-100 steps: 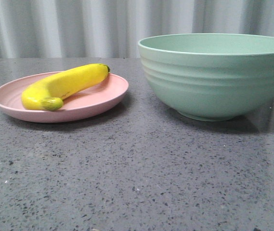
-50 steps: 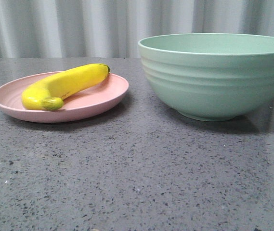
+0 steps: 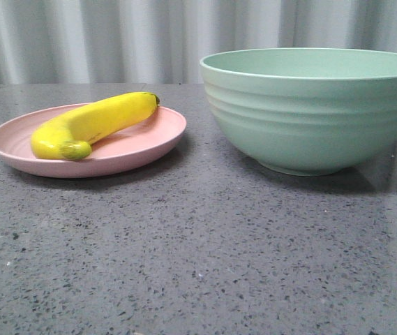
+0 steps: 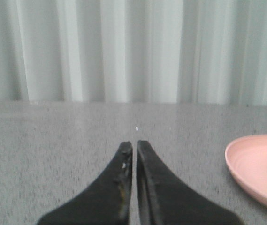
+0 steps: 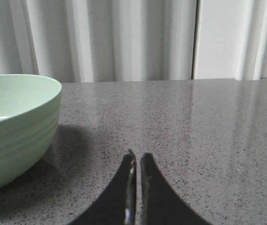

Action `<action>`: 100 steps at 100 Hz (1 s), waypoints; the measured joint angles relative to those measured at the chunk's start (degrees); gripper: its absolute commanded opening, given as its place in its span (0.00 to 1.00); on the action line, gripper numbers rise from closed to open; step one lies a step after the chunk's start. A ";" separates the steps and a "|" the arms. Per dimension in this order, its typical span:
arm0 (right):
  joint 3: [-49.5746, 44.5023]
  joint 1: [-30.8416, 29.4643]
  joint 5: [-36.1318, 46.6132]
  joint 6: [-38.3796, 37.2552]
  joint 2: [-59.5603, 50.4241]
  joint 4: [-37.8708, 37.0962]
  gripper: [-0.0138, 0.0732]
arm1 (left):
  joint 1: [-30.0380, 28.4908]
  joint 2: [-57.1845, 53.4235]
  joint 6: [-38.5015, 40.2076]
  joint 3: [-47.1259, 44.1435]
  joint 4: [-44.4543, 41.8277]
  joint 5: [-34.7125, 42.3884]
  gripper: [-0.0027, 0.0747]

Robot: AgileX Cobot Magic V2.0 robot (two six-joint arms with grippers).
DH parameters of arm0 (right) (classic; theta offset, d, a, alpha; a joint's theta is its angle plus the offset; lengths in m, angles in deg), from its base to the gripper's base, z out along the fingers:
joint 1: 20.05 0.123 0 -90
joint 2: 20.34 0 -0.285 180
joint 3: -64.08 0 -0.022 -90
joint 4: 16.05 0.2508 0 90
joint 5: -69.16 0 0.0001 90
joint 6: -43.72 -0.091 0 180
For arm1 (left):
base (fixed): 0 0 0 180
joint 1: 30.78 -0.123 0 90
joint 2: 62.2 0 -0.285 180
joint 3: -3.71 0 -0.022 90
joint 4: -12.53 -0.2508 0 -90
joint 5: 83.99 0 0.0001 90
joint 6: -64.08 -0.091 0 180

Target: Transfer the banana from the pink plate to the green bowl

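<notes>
Currently the banana (image 3: 93, 123) is lying on the pink plate (image 3: 149, 143) toward the left edge of the table (image 3: 198, 251), with the green bowl (image 3: 317, 112) standing nearby on the right edge. The left gripper (image 4: 134, 146) and the right gripper (image 5: 137, 157) are both seen with fingers pressed together, holding nothing and apart from any object. The banana is judged light, fairly stiff, smooth and somewhat slippery; a hold across its thick middle, square to its length, is advised, with moderate pressure so that it is not bruised
</notes>
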 measured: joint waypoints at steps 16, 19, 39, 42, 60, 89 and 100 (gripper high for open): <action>3.89 0.00 -3.46 0.00 0.92 0.00 0.09 | 0.00 3.50 0.00 3.51 -0.02 -0.10 0.01; 4.88 0.00 -4.14 0.00 1.53 0.00 0.09 | 0.00 4.46 0.00 4.07 -0.02 -0.39 0.01; 11.28 0.00 -11.59 0.00 7.78 0.72 0.09 | 0.00 10.39 0.00 8.13 -0.02 -1.97 0.01; 12.32 0.00 -12.81 0.00 9.13 1.44 0.09 | 0.00 11.17 0.00 8.65 -0.02 -2.06 0.01; 17.71 0.00 -17.33 0.00 16.38 4.59 0.09 | 0.00 14.58 0.00 10.48 0.08 -2.06 0.01; 18.39 0.00 -18.43 0.11 20.18 5.03 0.09 | 0.00 15.08 0.00 10.48 0.08 -1.81 0.14; 18.39 0.00 -18.64 0.11 20.18 5.03 0.09 | 0.00 15.08 0.00 10.48 0.08 -1.72 0.36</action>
